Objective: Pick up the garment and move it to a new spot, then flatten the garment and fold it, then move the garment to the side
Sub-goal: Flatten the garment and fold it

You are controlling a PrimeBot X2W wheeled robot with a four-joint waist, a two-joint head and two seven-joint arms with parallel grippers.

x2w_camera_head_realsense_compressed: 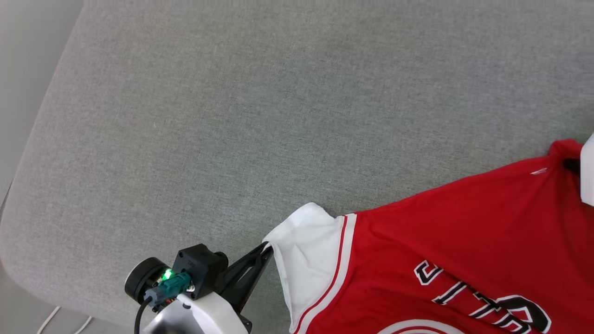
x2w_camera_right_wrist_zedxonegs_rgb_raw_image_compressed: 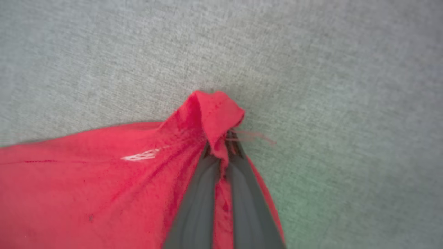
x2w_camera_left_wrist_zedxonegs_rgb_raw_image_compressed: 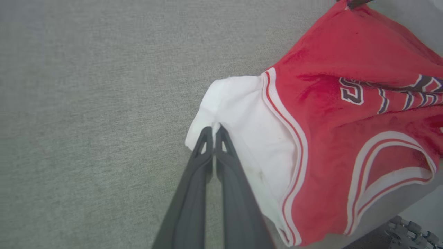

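The garment (x2w_camera_head_realsense_compressed: 464,222), a red jersey with a white sleeve (x2w_camera_head_realsense_compressed: 306,260) and black lettering, lies stretched across the lower right of the grey surface. My left gripper (x2w_camera_head_realsense_compressed: 267,247) at the lower left is shut on the edge of the white sleeve (x2w_camera_left_wrist_zedxonegs_rgb_raw_image_compressed: 242,117); the left wrist view shows the left gripper (x2w_camera_left_wrist_zedxonegs_rgb_raw_image_compressed: 214,130) with its fingers pinched together on the cloth. In the right wrist view my right gripper (x2w_camera_right_wrist_zedxonegs_rgb_raw_image_compressed: 221,148) is shut on a red corner of the garment (x2w_camera_right_wrist_zedxonegs_rgb_raw_image_compressed: 214,110), bunched up between its fingers. A pale part of the right arm (x2w_camera_head_realsense_compressed: 587,171) shows at the right edge.
The grey fabric surface (x2w_camera_head_realsense_compressed: 241,116) spreads wide to the left and far side. Its rounded edge (x2w_camera_head_realsense_compressed: 18,260) runs down the left, with floor and a white cable (x2w_camera_head_realsense_compressed: 51,320) beyond it.
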